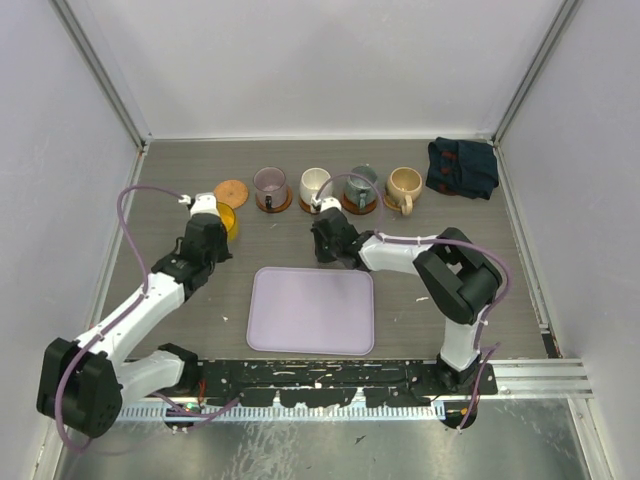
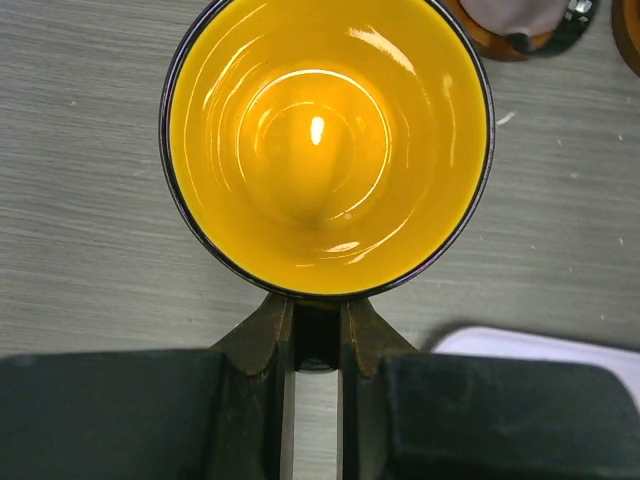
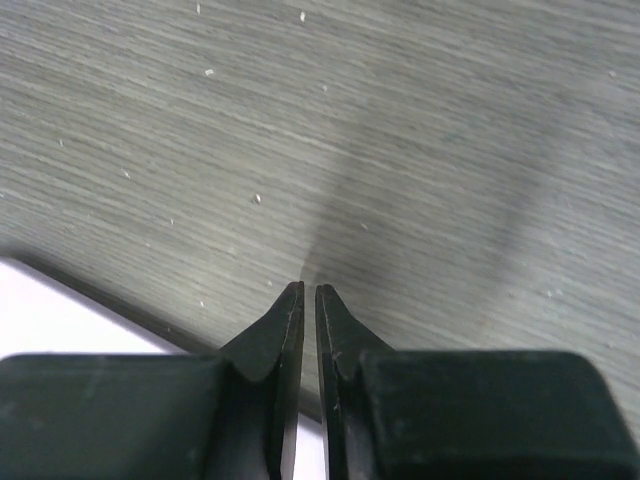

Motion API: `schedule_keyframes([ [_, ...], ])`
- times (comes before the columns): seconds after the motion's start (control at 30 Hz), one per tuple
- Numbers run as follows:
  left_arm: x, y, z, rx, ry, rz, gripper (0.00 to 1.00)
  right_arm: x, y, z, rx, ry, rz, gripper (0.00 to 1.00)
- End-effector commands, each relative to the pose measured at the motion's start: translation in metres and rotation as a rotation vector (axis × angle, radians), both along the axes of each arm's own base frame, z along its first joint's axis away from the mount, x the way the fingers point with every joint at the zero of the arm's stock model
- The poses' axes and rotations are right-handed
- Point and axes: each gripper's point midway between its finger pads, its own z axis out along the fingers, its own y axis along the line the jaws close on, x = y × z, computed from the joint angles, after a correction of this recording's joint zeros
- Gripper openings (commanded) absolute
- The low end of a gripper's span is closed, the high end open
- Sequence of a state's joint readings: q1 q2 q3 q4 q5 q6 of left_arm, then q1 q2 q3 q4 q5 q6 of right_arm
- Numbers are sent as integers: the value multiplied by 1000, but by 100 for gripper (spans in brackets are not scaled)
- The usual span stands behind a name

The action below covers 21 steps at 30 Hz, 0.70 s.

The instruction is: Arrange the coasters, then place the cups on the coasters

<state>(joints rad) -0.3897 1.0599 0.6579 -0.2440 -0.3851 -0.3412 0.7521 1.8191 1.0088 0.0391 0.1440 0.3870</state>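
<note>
A bright yellow cup (image 1: 231, 219) (image 2: 325, 140) sits just in front of an empty orange-brown coaster (image 1: 231, 191) at the back left. My left gripper (image 1: 217, 227) (image 2: 316, 325) is shut on its dark handle (image 2: 316, 340). To the right, the purplish glass cup (image 1: 270, 184), the cream cup (image 1: 314, 185) and the grey-green cup (image 1: 360, 183) each stand on a brown coaster. Whether a coaster lies under the beige cup (image 1: 403, 184) I cannot tell. My right gripper (image 1: 325, 246) (image 3: 309, 292) hangs shut and empty over bare table in front of the cream cup.
A lavender tray (image 1: 311, 309) lies in the middle near the arms; its back edge shows beside my right fingers. A dark blue folded cloth (image 1: 462, 166) sits at the back right. Grey walls close in the table on three sides.
</note>
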Motion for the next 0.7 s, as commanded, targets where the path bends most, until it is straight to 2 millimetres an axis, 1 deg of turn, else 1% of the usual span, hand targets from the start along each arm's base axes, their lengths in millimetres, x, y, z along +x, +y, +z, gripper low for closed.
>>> schedule_keyframes([
  [0.0,45,2,49,-91,-183,29,0,16,34,22,70,-56,68,16],
  [0.1,55,10,46,-114,-183,51,0,13,46,18,69,-43,100,15],
  [0.27,74,18,46,-145,-192,70,0,-3,60,11,53,-26,150,14],
  [0.33,82,18,49,-149,-198,71,0,-10,63,8,43,-16,164,14],
  [0.47,94,18,62,-154,-230,70,0,-21,66,5,35,-7,183,13],
  [0.5,99,18,55,-147,-211,72,0,-23,66,5,34,-6,186,13],
  [0.67,110,18,54,-138,-205,72,0,-30,68,5,35,0,197,13],
])
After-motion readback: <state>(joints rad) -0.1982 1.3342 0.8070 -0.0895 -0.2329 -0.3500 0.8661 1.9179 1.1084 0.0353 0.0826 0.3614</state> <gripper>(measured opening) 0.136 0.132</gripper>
